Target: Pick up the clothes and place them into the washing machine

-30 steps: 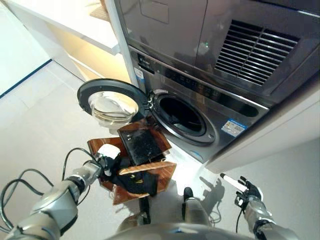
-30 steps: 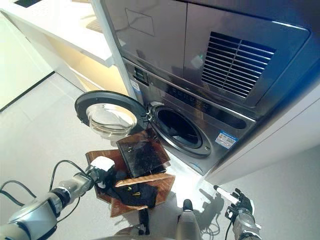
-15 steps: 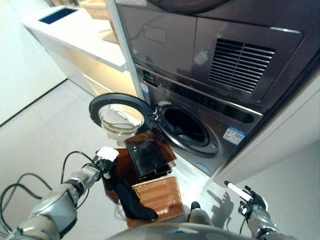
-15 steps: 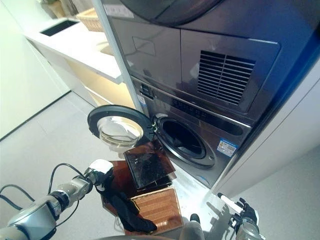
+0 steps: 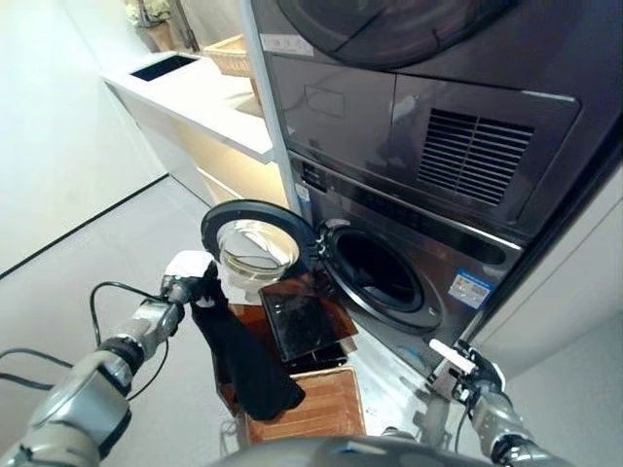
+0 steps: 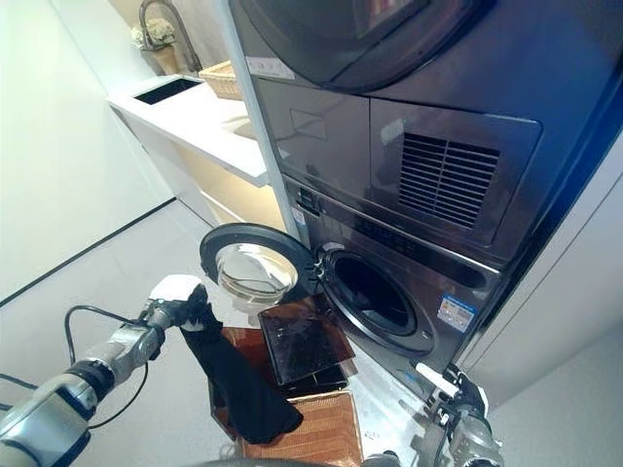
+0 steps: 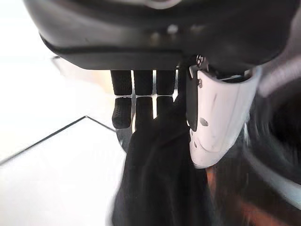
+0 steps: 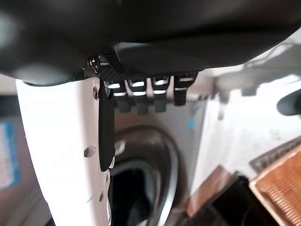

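Nearest, low at the robot's right side, the right hand point(image 5: 469, 368) is hanging idle with its fingers relaxed and holding nothing. A little farther out on the left, the left hand point(image 6: 181, 301) is pinching the top of a black garment point(image 6: 237, 381) between thumb and curled fingers, as the left wrist view shows; the cloth is hanging straight down, its lower end just over the wooden basket point(image 5: 313, 413) on the floor. Past the basket, the washing machine point(image 5: 428, 253) is standing with its round door point(image 6: 255, 266) swung wide to the left and its drum opening point(image 6: 373, 291) unobstructed. The pick-up looks done and the carry is in hand. The next move is calling for swinging the garment right, over the basket, and feeding the dangling end through the opening before letting go.
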{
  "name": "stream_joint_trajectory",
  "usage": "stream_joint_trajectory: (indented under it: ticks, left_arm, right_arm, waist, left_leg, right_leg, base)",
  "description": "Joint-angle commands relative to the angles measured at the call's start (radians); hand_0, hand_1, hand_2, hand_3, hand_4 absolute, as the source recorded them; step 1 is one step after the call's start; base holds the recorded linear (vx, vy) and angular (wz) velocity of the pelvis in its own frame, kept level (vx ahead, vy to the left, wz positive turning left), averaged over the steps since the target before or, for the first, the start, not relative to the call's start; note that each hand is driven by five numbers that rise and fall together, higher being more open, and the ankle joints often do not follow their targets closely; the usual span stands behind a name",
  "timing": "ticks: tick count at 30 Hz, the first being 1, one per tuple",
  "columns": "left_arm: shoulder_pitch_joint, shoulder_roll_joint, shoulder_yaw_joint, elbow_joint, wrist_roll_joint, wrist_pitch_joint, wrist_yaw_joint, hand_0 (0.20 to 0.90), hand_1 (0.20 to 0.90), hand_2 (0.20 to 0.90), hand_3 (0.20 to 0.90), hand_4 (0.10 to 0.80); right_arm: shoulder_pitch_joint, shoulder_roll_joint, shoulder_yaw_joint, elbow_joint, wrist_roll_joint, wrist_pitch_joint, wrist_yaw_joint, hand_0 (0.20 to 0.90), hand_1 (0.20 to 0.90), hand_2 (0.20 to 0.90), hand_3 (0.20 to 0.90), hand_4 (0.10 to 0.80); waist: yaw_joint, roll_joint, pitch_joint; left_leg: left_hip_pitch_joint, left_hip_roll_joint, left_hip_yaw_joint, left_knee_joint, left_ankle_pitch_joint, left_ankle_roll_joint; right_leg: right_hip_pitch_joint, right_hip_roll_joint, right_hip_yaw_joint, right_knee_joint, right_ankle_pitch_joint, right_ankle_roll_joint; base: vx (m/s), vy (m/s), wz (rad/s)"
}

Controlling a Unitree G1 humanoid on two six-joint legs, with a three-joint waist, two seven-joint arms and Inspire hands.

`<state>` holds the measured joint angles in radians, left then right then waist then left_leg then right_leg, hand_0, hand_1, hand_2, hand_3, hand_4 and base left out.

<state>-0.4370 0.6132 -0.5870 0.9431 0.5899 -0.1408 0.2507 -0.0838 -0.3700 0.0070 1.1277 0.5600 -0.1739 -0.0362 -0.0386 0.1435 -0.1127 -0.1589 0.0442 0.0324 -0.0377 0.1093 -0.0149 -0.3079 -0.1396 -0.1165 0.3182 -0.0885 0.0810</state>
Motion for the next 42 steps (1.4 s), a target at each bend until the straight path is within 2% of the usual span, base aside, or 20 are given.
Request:
stream_joint_trajectory:
  ticks: [1,2,3,4,5,6,7,8,9,10,12,14,25,32,42]
  left_arm:
    - [-0.297,0.305,0.16,-0.168,-0.319,-0.002,-0.092,0.2,0.2,0.2,0.2,0.3]
    - [-0.142,0.293,0.25,-0.286,-0.261,-0.054,0.013,0.2,0.2,0.2,0.2,0.3]
    - [-0.141,0.293,0.251,-0.287,-0.261,-0.054,0.013,0.2,0.2,0.2,0.2,0.3]
    - [0.139,0.117,0.418,-0.423,-0.264,-0.068,0.005,0.2,0.2,0.2,0.2,0.3]
    - [0.137,0.117,0.42,-0.421,-0.264,-0.069,0.006,0.2,0.2,0.2,0.2,0.3]
    - [0.175,0.064,0.468,-0.462,-0.297,-0.056,0.028,0.2,0.2,0.2,0.2,0.3]
    - [0.182,0.064,0.47,-0.468,-0.297,-0.053,0.026,0.2,0.2,0.2,0.2,0.3]
    - [0.242,0.05,0.536,-0.52,-0.319,-0.07,0.025,0.2,0.2,0.2,0.2,0.3]
    - [0.279,0.037,0.578,-0.528,-0.329,-0.086,0.039,0.2,0.2,0.2,0.2,0.3]
    - [0.282,0.037,0.588,-0.518,-0.335,-0.093,0.039,0.2,0.2,0.2,0.2,0.3]
    - [0.262,0.037,0.571,-0.484,-0.337,-0.097,0.045,0.2,0.2,0.2,0.2,0.3]
    - [0.254,0.01,0.573,-0.543,-0.342,-0.101,0.061,0.2,0.2,0.2,0.2,0.3]
    - [0.239,-0.015,0.6,-0.558,-0.424,-0.124,0.07,0.2,0.2,0.2,0.2,0.3]
    - [0.247,-0.054,0.635,-0.624,-0.591,-0.178,0.049,0.2,0.2,0.2,0.2,0.3]
    - [0.238,-0.066,0.672,-0.727,-0.711,-0.218,0.01,0.2,0.2,0.2,0.2,0.3]
  right_arm:
    - [-0.04,-0.062,0.04,-0.086,-0.049,-0.032,0.013,0.9,0.9,0.9,0.9,0.8]
    - [-0.037,-0.042,0.036,-0.103,-0.06,-0.036,0.011,0.9,0.9,0.9,0.9,0.8]
    - [-0.037,-0.042,0.036,-0.103,-0.06,-0.036,0.011,0.9,0.9,0.9,0.9,0.8]
    - [-0.142,-0.074,0.057,-0.176,-0.153,-0.033,-0.055,0.9,0.9,0.9,0.9,0.8]
    - [-0.146,-0.075,0.059,-0.174,-0.153,-0.033,-0.055,0.9,0.9,0.9,0.9,0.8]
    - [-0.054,-0.07,0.105,-0.32,-0.201,-0.034,-0.034,0.9,0.9,0.9,0.9,0.8]
    - [-0.047,-0.07,0.106,-0.327,-0.202,-0.031,-0.036,0.9,0.9,0.9,0.9,0.8]
    - [0.068,-0.076,0.095,-0.488,-0.245,-0.041,-0.018,0.9,0.9,0.9,0.9,0.8]
    - [0.174,-0.083,0.073,-0.543,-0.301,-0.058,-0.008,0.9,0.9,0.9,0.9,0.8]
    - [0.218,-0.082,0.077,-0.616,-0.321,-0.065,0.017,0.9,0.9,0.9,0.9,0.8]
    - [0.221,-0.072,0.085,-0.595,-0.331,-0.076,0.017,0.9,0.9,0.9,0.9,0.8]
    - [0.2,-0.059,0.108,-0.659,-0.35,-0.084,0.012,0.9,0.9,0.9,0.9,0.8]
    - [0.175,-0.019,0.147,-0.695,-0.292,-0.096,0.016,0.9,0.9,0.9,0.9,0.8]
    - [0.131,-0.075,0.147,-0.804,-0.401,-0.102,-0.009,0.9,0.9,0.9,0.9,0.8]
    - [0.073,-0.106,0.205,-0.857,-0.499,-0.112,0.004,0.9,0.9,0.9,0.9,0.8]
  waist:
    - [-0.004,-0.047,-0.059]
    - [0.008,-0.06,-0.054]
    - [0.008,-0.059,-0.054]
    - [0.033,-0.082,-0.056]
    - [0.032,-0.08,-0.055]
    - [0.025,-0.083,-0.054]
    - [0.024,-0.083,-0.057]
    - [0.012,-0.081,-0.051]
    - [-0.001,-0.08,-0.047]
    - [-0.008,-0.078,-0.049]
    - [-0.011,-0.076,-0.053]
    - [-0.01,-0.077,-0.055]
    - [-0.003,-0.079,-0.071]
    - [0.005,-0.089,-0.083]
    - [0.015,-0.091,-0.096]
  left_leg:
    - [0.018,-0.051,0.065,0.022,-0.069,-0.037]
    - [0.025,-0.048,0.06,0.022,-0.064,-0.041]
    - [0.025,-0.048,0.06,0.021,-0.064,-0.041]
    - [0.05,-0.039,0.054,0.016,-0.06,-0.047]
    - [0.047,-0.039,0.054,0.016,-0.057,-0.047]
    - [0.046,-0.033,0.057,0.015,-0.041,-0.048]
    - [0.054,-0.034,0.056,0.011,-0.049,-0.049]
    - [0.056,-0.032,0.065,0.011,-0.048,-0.048]
    - [0.057,-0.03,0.07,0.009,-0.045,-0.049]
    - [0.061,-0.026,0.072,0.007,-0.039,-0.052]
    - [0.065,-0.024,0.072,0.006,-0.035,-0.053]
    - [0.08,-0.018,0.069,0.003,-0.026,-0.055]
    - [0.108,-0.004,0.061,-0.017,-0.018,-0.06]
    - [0.118,-0.003,0.052,-0.022,-0.016,-0.059]
    - [0.136,0.004,0.041,-0.017,-0.022,-0.057]
  right_leg:
    - [0.161,-0.011,0.035,-0.295,0.107,0.025]
    - [0.172,-0.012,0.025,-0.297,0.106,0.024]
    - [0.173,-0.012,0.025,-0.297,0.106,0.024]
    - [0.203,-0.005,0.015,-0.308,0.096,0.021]
    - [0.201,-0.004,0.015,-0.31,0.099,0.021]
    - [0.201,0.001,0.017,-0.314,0.107,0.02]
    - [0.208,0.001,0.017,-0.315,0.099,0.022]
    - [0.206,0.004,0.022,-0.313,0.1,0.022]
    - [0.205,0.006,0.027,-0.314,0.102,0.023]
    - [0.208,0.008,0.029,-0.316,0.102,0.024]
    - [0.212,0.009,0.028,-0.318,0.102,0.024]
    - [0.229,0.013,0.022,-0.32,0.099,0.022]
    - [0.265,0.02,0.006,-0.327,0.089,0.022]
    - [0.279,0.021,-0.004,-0.321,0.083,0.023]
    - [0.301,0.022,-0.012,-0.311,0.071,0.021]
  base:
    - [0.012,-0.091,0.03]
    - [0.006,-0.064,-0.07]
    - [-0.046,-0.139,0.05]
    - [-0.035,-0.104,0.16]
    - [-0.097,-0.173,0.13]
    - [-0.038,-0.07,0.18]
    - [-0.072,-0.097,0.18]
    - [-0.054,-0.056,0.34]
    - [-0.111,-0.077,0.05]
    - [-0.078,-0.064,-0.1]
    - [-0.03,-0.053,-0.17]
    - [-0.036,-0.081,-0.09]
    - [-0.027,-0.04,0.06]
    - [-0.015,-0.008,0.01]
    - [-0.013,-0.02,0.03]
